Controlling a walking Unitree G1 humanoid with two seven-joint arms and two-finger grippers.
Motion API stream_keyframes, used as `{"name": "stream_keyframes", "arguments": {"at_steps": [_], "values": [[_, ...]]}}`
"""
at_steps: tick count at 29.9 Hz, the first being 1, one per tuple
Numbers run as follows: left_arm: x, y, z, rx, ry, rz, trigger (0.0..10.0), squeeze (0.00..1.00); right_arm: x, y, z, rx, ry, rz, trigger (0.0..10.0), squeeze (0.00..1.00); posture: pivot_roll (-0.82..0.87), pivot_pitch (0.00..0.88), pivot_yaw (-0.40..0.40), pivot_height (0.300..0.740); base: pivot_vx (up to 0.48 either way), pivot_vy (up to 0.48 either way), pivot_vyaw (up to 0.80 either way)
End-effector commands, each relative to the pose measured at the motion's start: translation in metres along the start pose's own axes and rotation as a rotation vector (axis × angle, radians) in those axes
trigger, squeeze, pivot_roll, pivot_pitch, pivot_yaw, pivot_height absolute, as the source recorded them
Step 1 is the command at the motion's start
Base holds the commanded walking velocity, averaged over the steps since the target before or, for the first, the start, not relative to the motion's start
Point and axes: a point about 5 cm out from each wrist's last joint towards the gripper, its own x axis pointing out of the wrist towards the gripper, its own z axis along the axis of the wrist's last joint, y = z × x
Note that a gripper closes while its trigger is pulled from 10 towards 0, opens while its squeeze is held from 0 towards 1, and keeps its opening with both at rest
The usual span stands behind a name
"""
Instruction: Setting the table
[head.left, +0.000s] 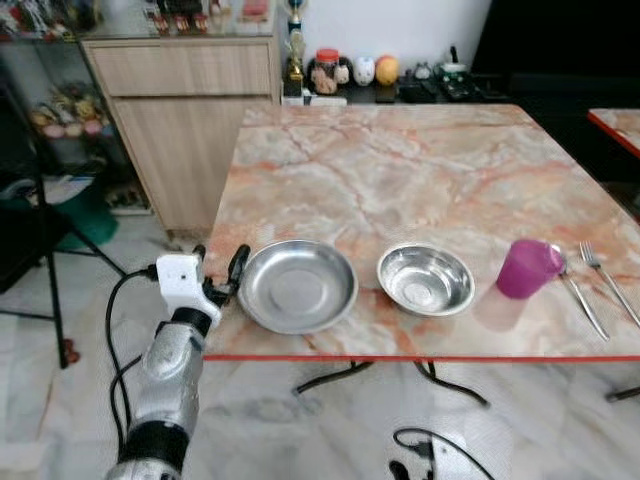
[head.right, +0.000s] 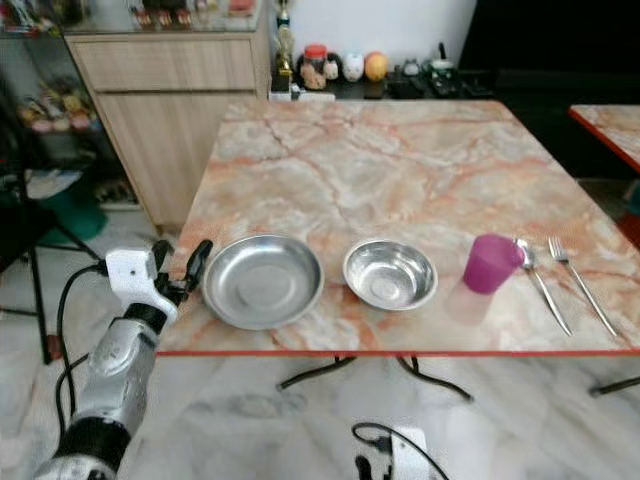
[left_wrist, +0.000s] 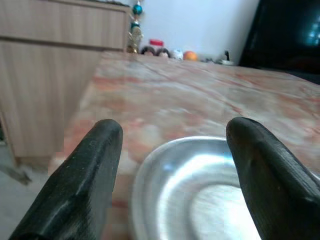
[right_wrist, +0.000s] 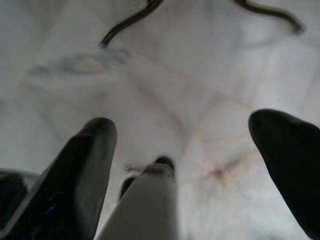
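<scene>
Shiny metal plate (head.left: 297, 286) and bowl (head.left: 425, 279) on a glossy marble-look table (head.left: 400, 170).

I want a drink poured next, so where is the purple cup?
The purple cup stands near the table's front edge on the robot's right, between the steel bowl and the spoon.

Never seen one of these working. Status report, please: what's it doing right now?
Left gripper open at the steel plate's left rim, not gripping. Right gripper open, hanging over the floor. Bowl, purple cup, spoon and fork set rightward. Nothing in the way.

Far tabletop (head.left: 400, 160) bare; plate (head.left: 297, 285), bowl (head.left: 425, 278), cup (head.left: 527, 268) crowd near edge.
</scene>
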Motion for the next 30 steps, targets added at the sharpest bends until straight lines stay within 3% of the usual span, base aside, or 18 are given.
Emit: {"name": "stream_keyframes", "arguments": {"at_steps": [1, 8, 9, 11, 12, 14, 19, 21, 25, 26, 27, 28, 30], "values": [[0.004, 0.007, 0.007, 0.015, -0.002, 0.02, 10.0, 0.0, 0.0, 0.002, 0.0, 0.015, -0.002, 0.003, 10.0, 0.0, 0.08, 0.0, -0.045, 0.74, 0.0, 0.0, 0.0], [0.011, 0.012, 0.007, -0.083, 0.081, 0.069, 10.0, 0.0, 0.001, 0.001, 0.003, 0.01, -0.004, -0.007, 10.0, 0.0, 0.08, 0.0, -0.046, 0.74, 0.0, 0.0, 0.0], [0.012, 0.011, 0.006, -0.117, 0.116, 0.075, 10.0, 0.1, 0.002, 0.003, 0.005, 0.012, -0.011, -0.005, 10.0, 0.0, 0.08, 0.0, -0.046, 0.74, 0.0, 0.0, 0.0], [0.012, 0.012, 0.006, -0.109, 0.128, 0.079, 10.0, 0.1, 0.003, 0.006, 0.006, 0.011, -0.015, -0.003, 10.0, 0.0, 0.08, 0.0, -0.045, 0.74, 0.0, 0.0, 0.0], [0.014, 0.01, 0.007, -0.092, 0.148, 0.066, 10.0, 0.0, 0.004, 0.013, 0.009, 0.012, -0.024, 0.004, 10.0, 0.0, 0.09, 0.0, -0.044, 0.74, 0.0, 0.0, 0.0], [0.014, 0.008, 0.007, -0.076, 0.166, 0.059, 10.0, 0.0, 0.005, 0.017, 0.011, 0.011, -0.028, 0.008, 10.0, 0.0, 0.09, 0.0, -0.044, 0.74, 0.0, 0.0, 0.0], [0.017, 0.003, 0.007, -0.161, 0.183, 0.054, 10.0, 0.0, 0.01, 0.035, 0.02, 0.004, -0.029, 0.026, 10.0, 0.0, 0.09, 0.0, -0.041, 0.74, 0.0, 0.0, 0.0], [0.017, 0.003, 0.006, -0.117, 0.203, 0.039, 10.0, 0.0, 0.014, 0.048, 0.035, 0.003, -0.037, 0.033, 10.0, 0.0, 0.09, 0.0, -0.038, 0.74, 0.0, 0.0, 0.0], [0.015, 0.001, 0.005, -0.031, 0.227, 0.003, 10.0, 0.0, 0.018, 0.057, 0.048, -0.001, -0.042, 0.04, 10.0, 0.0, 0.09, 0.0, -0.036, 0.74, 0.0, 0.0, 0.0], [0.014, 0.001, 0.004, -0.026, 0.235, 0.004, 10.0, 0.0, 0.018, 0.07, 0.053, -0.004, -0.046, 0.051, 10.0, 0.0, 0.09, 0.0, -0.034, 0.74, 0.0, 0.0, 0.0], [0.014, 0.001, 0.004, -0.026, 0.235, 0.004, 10.0, 0.0, 0.018, 0.07, 0.053, -0.004, -0.046, 0.051, 10.0, 0.0, 0.09, 0.0, -0.034, 0.74, 0.0, 0.0, 0.0], [0.014, 0.0, 0.003, -0.02, 0.242, -0.001, 10.0, 0.0, 0.019, 0.08, 0.056, -0.008, -0.049, 0.06, 10.0, 0.0, 0.09, 0.0, -0.034, 0.74, 0.0, 0.0, 0.0], [0.013, 0.0, 0.003, -0.019, 0.243, -0.003, 10.0, 0.0, 0.019, 0.082, 0.056, -0.009, -0.049, 0.062, 10.0, 0.0, 0.09, 0.0, -0.034, 0.74, 0.0, 0.0, 0.0]]}}
